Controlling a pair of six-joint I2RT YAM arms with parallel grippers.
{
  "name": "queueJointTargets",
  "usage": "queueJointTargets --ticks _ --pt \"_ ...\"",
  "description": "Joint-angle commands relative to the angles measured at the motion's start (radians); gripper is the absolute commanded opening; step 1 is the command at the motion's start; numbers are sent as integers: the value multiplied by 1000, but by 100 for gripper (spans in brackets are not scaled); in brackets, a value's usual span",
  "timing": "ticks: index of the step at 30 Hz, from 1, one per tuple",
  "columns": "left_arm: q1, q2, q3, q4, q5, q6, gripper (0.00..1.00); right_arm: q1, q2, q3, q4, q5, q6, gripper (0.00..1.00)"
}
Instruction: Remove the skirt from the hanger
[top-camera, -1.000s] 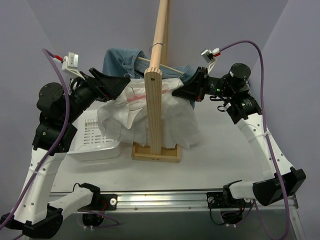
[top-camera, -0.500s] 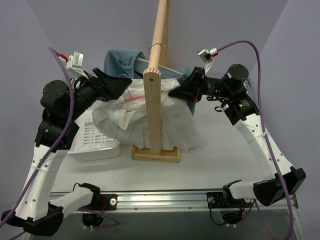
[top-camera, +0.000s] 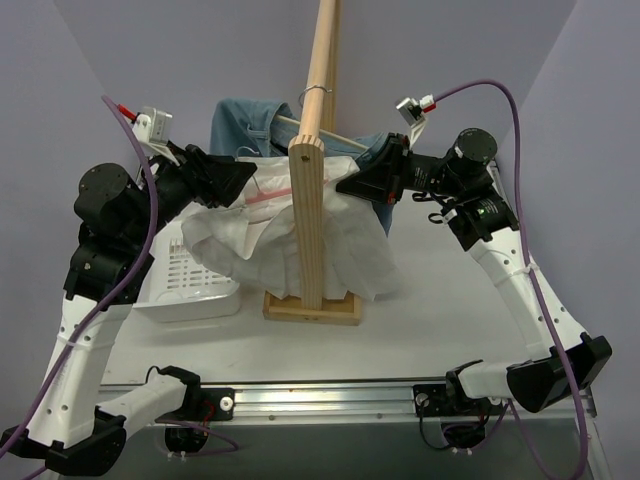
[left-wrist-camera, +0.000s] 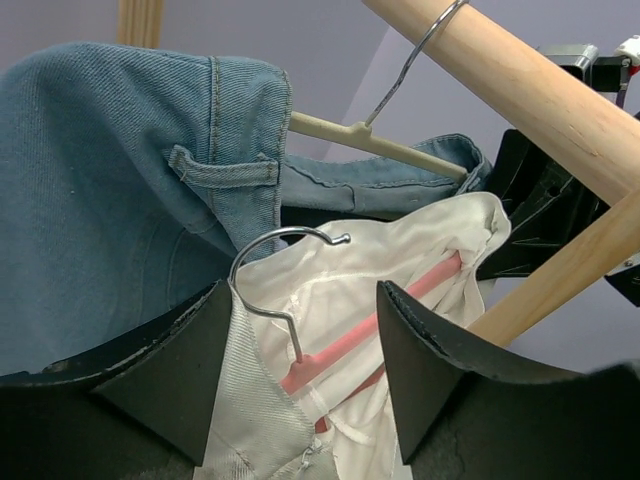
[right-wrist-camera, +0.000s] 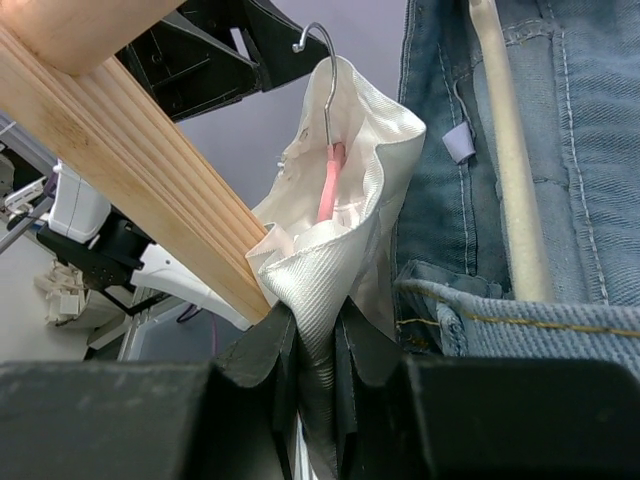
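Observation:
The white skirt (top-camera: 335, 245) hangs bunched around the rack's wooden upright, still on the pink hanger (top-camera: 272, 195). In the left wrist view, my left gripper (left-wrist-camera: 303, 300) is open. Its jaws stand either side of the skirt's waist (left-wrist-camera: 400, 250), the pink hanger (left-wrist-camera: 372, 322) and its metal hook (left-wrist-camera: 262, 245). In the top view, the left gripper (top-camera: 238, 182) is at the skirt's left end. My right gripper (top-camera: 350, 187) is shut on the skirt's right edge. The right wrist view shows the right gripper (right-wrist-camera: 318, 335) pinching a fold of the skirt (right-wrist-camera: 350, 150), with the pink hanger (right-wrist-camera: 330, 185) above.
A wooden rack has an upright (top-camera: 305, 225), a base (top-camera: 312, 305) and a sloping rail (top-camera: 325, 60). Blue denim (top-camera: 245, 125) hangs behind on an off-white hanger (left-wrist-camera: 385, 145), close to the right fingers (right-wrist-camera: 560, 150). A white basket (top-camera: 190, 275) sits at the left.
My right gripper has pulled the skirt's right edge slightly left. The skirt has slumped and spread lower left. My left gripper has barely moved, staying at the waist.

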Motion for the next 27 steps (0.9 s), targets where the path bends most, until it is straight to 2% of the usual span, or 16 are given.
queueJointTargets --ticks 1,6,13,24,27 --pt "3 -3 68 -4 -15 96 66 17 -40 45 122 -2 41 0" --pt "3 20 100 -33 -41 162 56 19 -48 40 139 -6 52 0" --pt "3 50 107 -28 -29 179 45 23 -48 34 188 -18 95 0" --pt "3 79 114 -18 -35 200 45 31 -42 39 224 -35 127 0" --pt "3 92 117 -13 -38 202 49 35 -40 42 224 -40 129 0"
